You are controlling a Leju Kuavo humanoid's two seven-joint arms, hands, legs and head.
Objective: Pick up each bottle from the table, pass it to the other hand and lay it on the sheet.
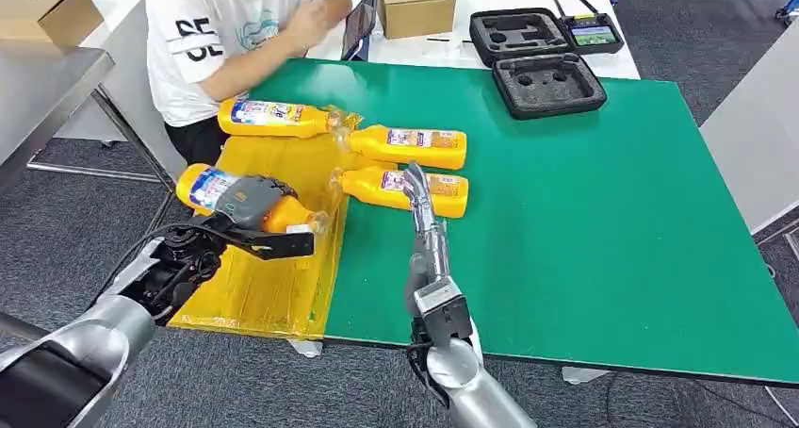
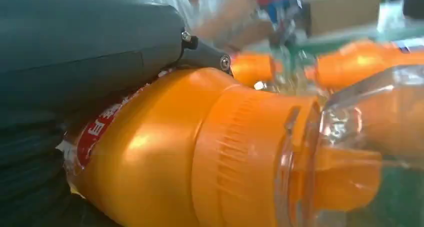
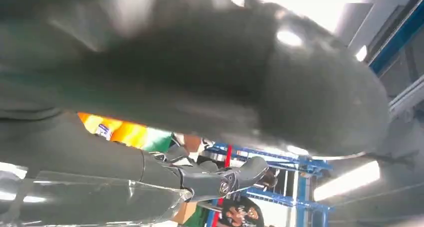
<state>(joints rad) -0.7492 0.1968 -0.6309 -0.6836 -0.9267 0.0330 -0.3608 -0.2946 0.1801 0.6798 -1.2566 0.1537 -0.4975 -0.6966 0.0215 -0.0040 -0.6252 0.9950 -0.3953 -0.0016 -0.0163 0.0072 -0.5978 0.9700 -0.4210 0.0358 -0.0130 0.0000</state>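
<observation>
Left hand (image 1: 247,205) wrapped over an orange bottle (image 1: 212,189), gripping it on its side over the yellow sheet (image 1: 273,287), clear cap end pointing toward the green table (image 1: 584,221). Close up from the left wrist: thumb and dark fingers (image 2: 205,54) clamped around the orange body (image 2: 150,157), red-and-white label showing beside the palm.

Right hand (image 1: 417,185) stretched forward on a straight silver arm, fingers extended and raised well above the table, clear of the near bottle. From the right wrist: grey thumb blurred and large, one dark finger (image 3: 220,179) outstretched, a patch of orange behind it.

Second bottle on the table (image 1: 415,147) lying on its side just beyond the near one, cap toward the sheet. Another bottle (image 1: 273,117) lying at the sheet's far end, cap pointing right. All bottles made of orange plastic.

Seated at the far left corner of the table: a person in a white T-shirt (image 1: 207,41). Beyond the green surface: an open black foam case (image 1: 537,60) with a small handset (image 1: 594,34) beside it, and a cardboard box (image 1: 415,2). Another cardboard box (image 1: 42,11) on the grey bench at far left.
</observation>
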